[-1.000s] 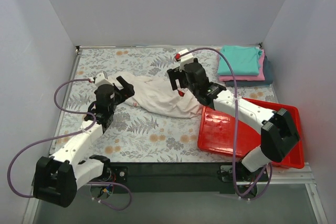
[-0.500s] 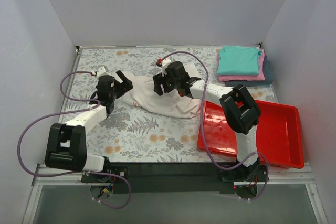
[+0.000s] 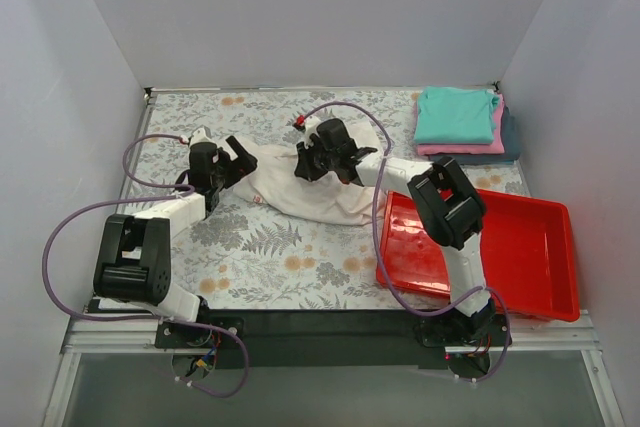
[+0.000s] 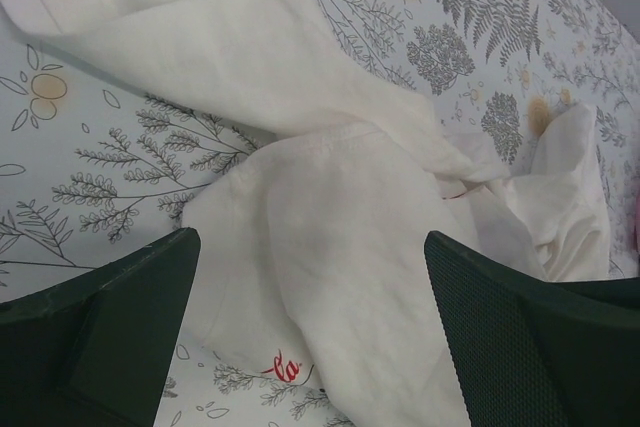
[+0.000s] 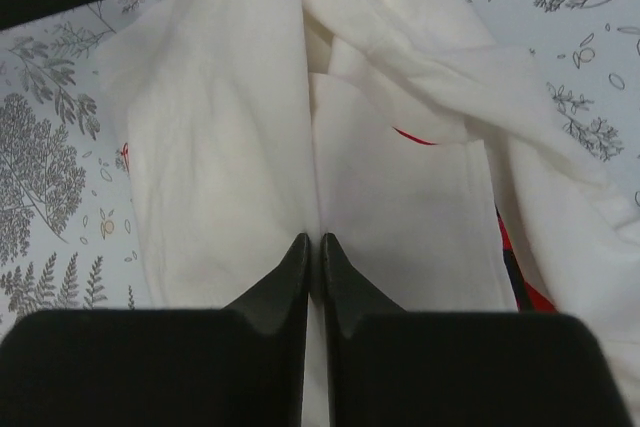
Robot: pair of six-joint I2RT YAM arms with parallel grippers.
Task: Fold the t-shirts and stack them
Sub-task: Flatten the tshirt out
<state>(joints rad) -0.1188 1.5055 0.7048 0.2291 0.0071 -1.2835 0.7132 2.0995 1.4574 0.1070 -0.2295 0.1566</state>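
A crumpled white t-shirt point(image 3: 305, 195) lies in the middle of the floral table; a bit of red print point(image 4: 285, 368) shows at its edge. My right gripper point(image 3: 306, 161) is down on the shirt's upper middle, and in the right wrist view its jaws point(image 5: 313, 240) are shut with a fold of white cloth pinched between them. My left gripper point(image 3: 240, 158) hovers at the shirt's left end, open wide, with white cloth point(image 4: 330, 247) lying between its fingers. At the back right, a teal t-shirt point(image 3: 455, 112) tops a folded stack over a pink one point(image 3: 468, 148) and a dark blue-grey one point(image 3: 511, 137).
A red plastic tray point(image 3: 530, 252) sits at the front right, its left rim touching the white shirt's right end. White walls close in the table on three sides. The floral tablecloth point(image 3: 280, 257) shows in front of the shirt.
My right gripper slid left across the white shirt, lowered onto it and closed on a fold. My left arm stretched forward a little, jaws still open.
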